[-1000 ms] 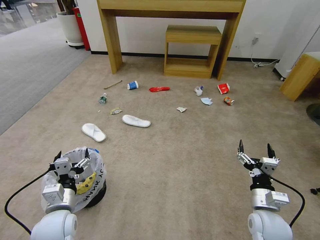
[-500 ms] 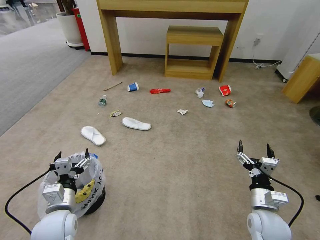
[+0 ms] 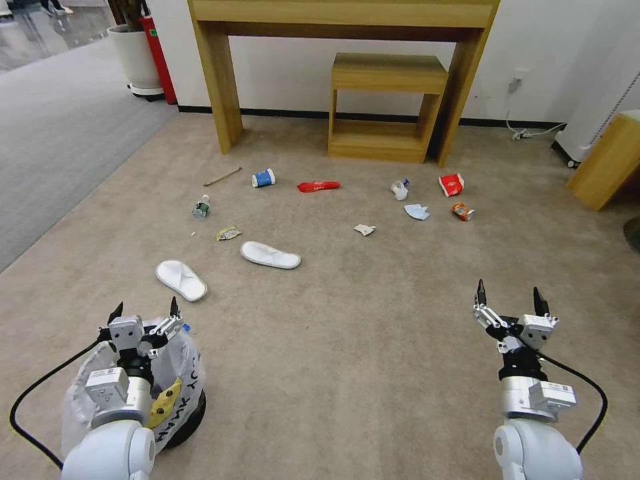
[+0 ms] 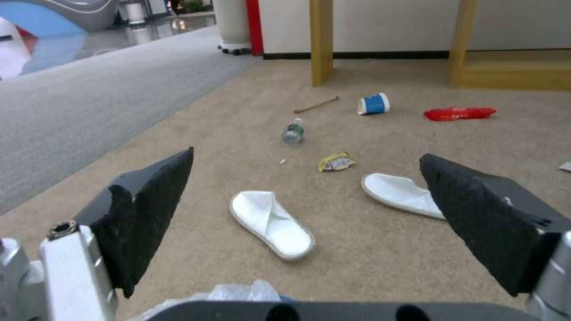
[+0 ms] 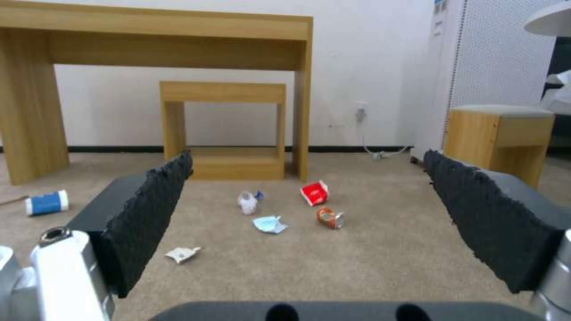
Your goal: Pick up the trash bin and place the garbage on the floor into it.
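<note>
Here the whole head view is sliding, so the base is creeping; the wide-open left hand (image 3: 145,311) is hovering just above the small dark bag-lined trash bin (image 3: 175,393), not gripping; the right hand (image 3: 509,297) is waiting wide, slippers and wrappers (image 3: 270,255) lying well ahead.

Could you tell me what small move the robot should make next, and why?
Probably lower the left end effector onto the rim of the trash bin and close on it. Its fingers are open and it hovers just above the bin's bagged mouth, gripping nothing, while the garbage, such as the nearest slipper, lies on the floor. The right end effector waits open.
</note>
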Robot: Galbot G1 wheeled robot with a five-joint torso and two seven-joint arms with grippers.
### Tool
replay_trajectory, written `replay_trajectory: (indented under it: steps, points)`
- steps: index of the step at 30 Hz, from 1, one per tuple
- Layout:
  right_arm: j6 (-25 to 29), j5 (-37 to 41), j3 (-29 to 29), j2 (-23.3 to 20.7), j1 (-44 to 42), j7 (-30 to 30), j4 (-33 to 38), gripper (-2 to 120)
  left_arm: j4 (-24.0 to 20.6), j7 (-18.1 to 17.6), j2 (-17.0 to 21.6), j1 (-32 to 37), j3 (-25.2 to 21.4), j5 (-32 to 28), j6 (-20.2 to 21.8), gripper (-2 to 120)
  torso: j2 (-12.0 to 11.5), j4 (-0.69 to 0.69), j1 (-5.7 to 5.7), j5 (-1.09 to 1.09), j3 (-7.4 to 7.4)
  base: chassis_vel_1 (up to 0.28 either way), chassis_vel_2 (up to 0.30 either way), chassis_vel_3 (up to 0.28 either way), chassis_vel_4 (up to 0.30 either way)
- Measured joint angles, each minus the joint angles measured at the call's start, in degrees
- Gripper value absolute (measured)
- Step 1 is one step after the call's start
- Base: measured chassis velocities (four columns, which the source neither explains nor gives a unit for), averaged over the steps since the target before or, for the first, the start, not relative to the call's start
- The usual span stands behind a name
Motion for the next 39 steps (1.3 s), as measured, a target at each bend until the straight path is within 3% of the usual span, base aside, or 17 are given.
replay_trajectory:
  steps: [39]
  points:
    - [0.28,-0.18,0.14,-0.18,0.89,-0.80,-1.74,100,1.68,-0.06,0.01,-1.00,0.12,0.22,0.08,100,0.00,0.00,0.00,0.00,0.00,0.014,0.018,-0.013,-0.021]
